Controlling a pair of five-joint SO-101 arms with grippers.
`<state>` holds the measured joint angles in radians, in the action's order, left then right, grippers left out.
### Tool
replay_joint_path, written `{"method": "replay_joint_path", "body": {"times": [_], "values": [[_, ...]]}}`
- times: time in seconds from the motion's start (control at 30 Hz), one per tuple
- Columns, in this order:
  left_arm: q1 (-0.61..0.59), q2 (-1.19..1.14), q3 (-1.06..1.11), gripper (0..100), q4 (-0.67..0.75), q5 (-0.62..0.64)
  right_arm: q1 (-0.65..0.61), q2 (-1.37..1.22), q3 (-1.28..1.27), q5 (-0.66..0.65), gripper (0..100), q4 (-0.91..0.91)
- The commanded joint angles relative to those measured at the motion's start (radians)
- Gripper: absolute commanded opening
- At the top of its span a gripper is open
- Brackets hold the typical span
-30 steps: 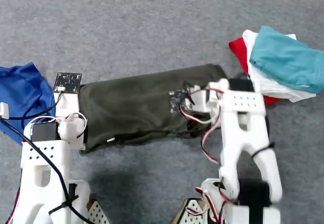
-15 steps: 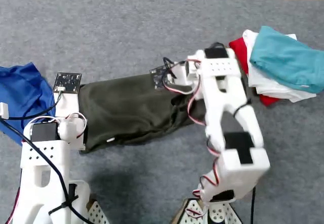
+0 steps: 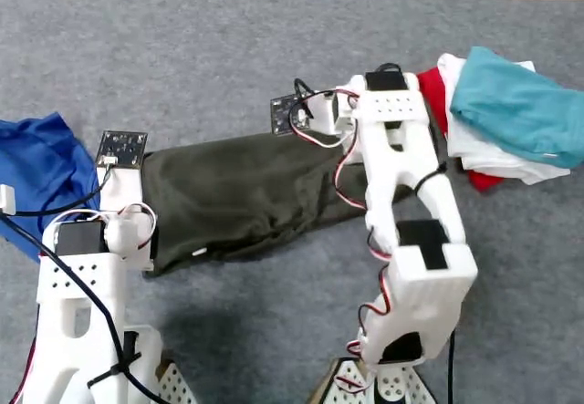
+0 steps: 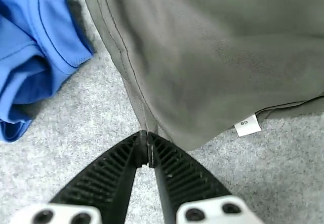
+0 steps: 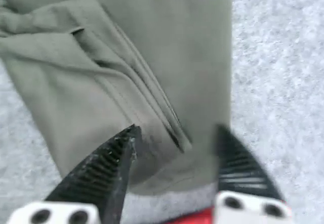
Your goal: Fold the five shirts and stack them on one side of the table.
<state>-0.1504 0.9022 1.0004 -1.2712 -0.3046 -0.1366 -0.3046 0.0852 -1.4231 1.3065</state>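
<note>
An olive shirt (image 3: 237, 190), folded into a long band, lies across the middle of the table. My left gripper (image 4: 146, 150) is shut and empty above its hem at the left end (image 3: 149, 244), close to a small white label (image 4: 245, 126). My right gripper (image 5: 177, 133) hangs open over the shirt's right end (image 5: 152, 72), with nothing between its fingers. The right arm (image 3: 388, 112) covers that end from above. A crumpled blue shirt (image 3: 36, 167) lies at the left edge of the table, beside the left arm.
At the right, teal (image 3: 516, 103), white (image 3: 484, 153) and red (image 3: 431, 94) shirts lie in a loose pile close to the right arm. Bare grey carpet-like table (image 3: 228, 67) stretches behind the olive shirt and in front of it between the arm bases.
The right arm has swung from the near side of the shirt's right end up and back over it, slightly to the left. The left arm and its gripper have not moved.
</note>
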Motion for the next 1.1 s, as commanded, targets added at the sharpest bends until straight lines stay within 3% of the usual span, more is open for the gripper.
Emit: {"method": "replay_joint_path", "body": {"times": [0.0, 0.1, 0.2, 0.37, 0.6, 0.87, 1.07], "values": [[-0.002, 0.018, -0.009, 2, 0.014, -0.006, 0.022, 0.153, 0.030, 0.015, 29.9, 0.077], [-0.005, 0.018, -0.009, 2, 0.037, -0.002, 0.038, 0.213, 0.028, 0.104, 18.4, 0.114], [0.000, 0.016, -0.011, 2, 0.068, 0.005, 0.058, 0.216, 0.018, 0.262, 0.0, 0.097], [0.002, -0.033, -0.017, 2, 0.120, 0.103, 0.081, 0.117, -0.058, 0.465, 0.5, -0.032], [0.003, -0.363, -0.215, 2, 0.160, 0.190, 0.085, -0.139, -0.019, 0.652, 0.5, -0.187], [-0.009, -0.800, -0.301, 2, 0.299, 0.157, 0.124, -0.358, 0.185, 0.658, 0.5, -0.084], [-0.021, -0.860, -0.299, 2, 0.338, 0.157, 0.124, -0.369, 0.249, 0.655, 0.5, -0.025]]}}
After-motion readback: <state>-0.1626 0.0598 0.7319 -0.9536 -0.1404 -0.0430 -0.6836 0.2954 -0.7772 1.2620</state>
